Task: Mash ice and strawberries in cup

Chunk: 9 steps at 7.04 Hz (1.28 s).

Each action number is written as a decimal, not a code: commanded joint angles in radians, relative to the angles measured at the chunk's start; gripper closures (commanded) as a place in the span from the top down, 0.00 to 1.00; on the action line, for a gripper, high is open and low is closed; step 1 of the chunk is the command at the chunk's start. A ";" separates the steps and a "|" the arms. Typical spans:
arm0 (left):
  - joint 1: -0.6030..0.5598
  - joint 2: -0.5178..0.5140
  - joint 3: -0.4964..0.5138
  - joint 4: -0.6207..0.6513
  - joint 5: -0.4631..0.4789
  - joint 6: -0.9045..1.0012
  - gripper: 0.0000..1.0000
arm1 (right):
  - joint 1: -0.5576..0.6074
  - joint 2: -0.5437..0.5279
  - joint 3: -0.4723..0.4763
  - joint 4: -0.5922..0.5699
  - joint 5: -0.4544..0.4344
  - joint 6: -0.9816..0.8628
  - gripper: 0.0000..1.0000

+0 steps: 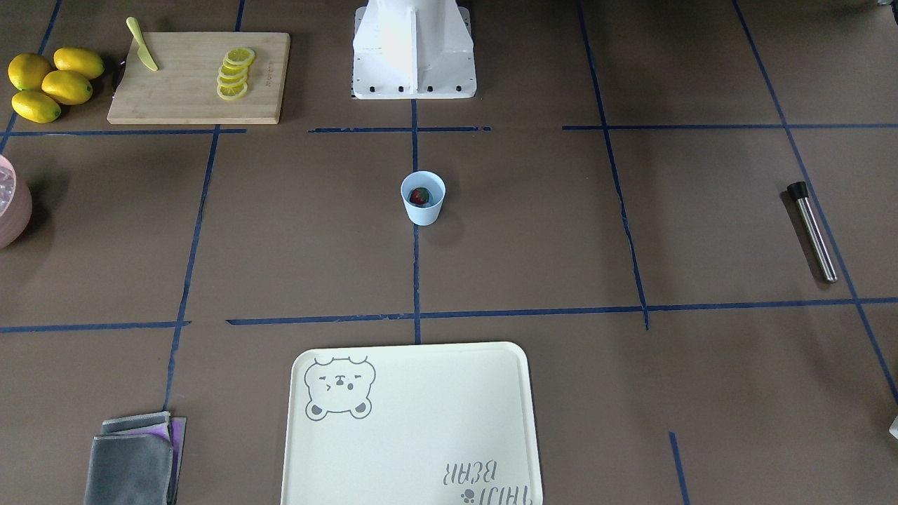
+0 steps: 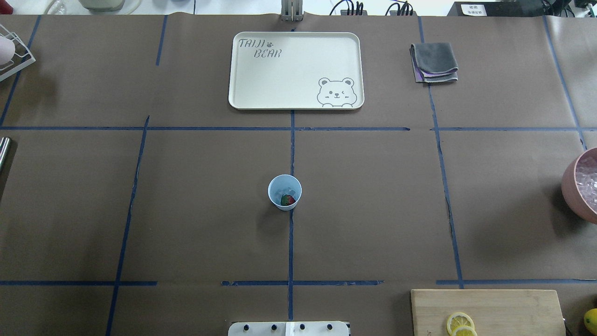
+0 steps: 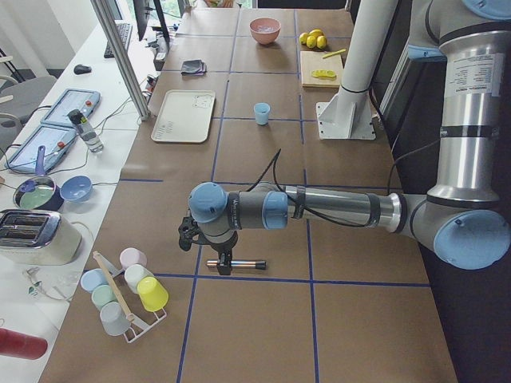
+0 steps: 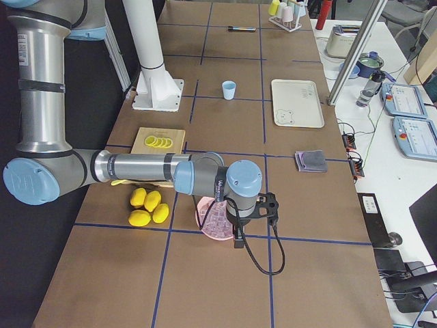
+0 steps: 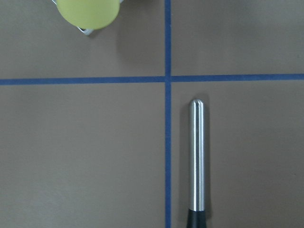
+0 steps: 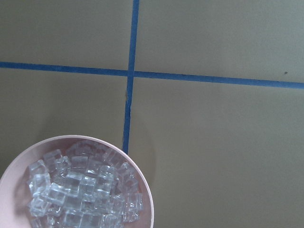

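The pale-blue cup (image 1: 423, 198) stands upright at the table's middle, also in the overhead view (image 2: 284, 192). Inside it lie a dark-red strawberry (image 2: 288, 200) and a few clear ice lumps (image 2: 283, 189). A steel muddler (image 1: 812, 231) with a black end lies flat on the robot's left side; the left wrist view shows it from straight above (image 5: 197, 156). My left gripper (image 3: 223, 260) hangs just over it; I cannot tell if it is open. My right gripper (image 4: 237, 236) hangs by the pink bowl (image 6: 147, 190) of ice cubes (image 6: 76, 194); I cannot tell its state either.
A cream bear tray (image 2: 242, 84) lies beyond the cup. A cutting board (image 1: 189, 98) holds lemon slices (image 1: 235, 72) and a yellow knife (image 1: 142, 45), with whole lemons (image 1: 52, 84) beside it. A folded grey cloth (image 2: 433, 62) and a rack of coloured cups (image 3: 124, 287) stand at the edges.
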 commanded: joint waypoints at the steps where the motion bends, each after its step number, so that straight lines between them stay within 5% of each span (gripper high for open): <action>1: -0.006 0.010 -0.004 0.000 0.054 0.001 1.00 | -0.001 0.002 -0.004 -0.001 0.001 0.001 1.00; 9: -0.008 0.010 -0.016 0.013 0.079 0.009 1.00 | -0.004 -0.002 -0.111 0.159 0.002 0.003 1.00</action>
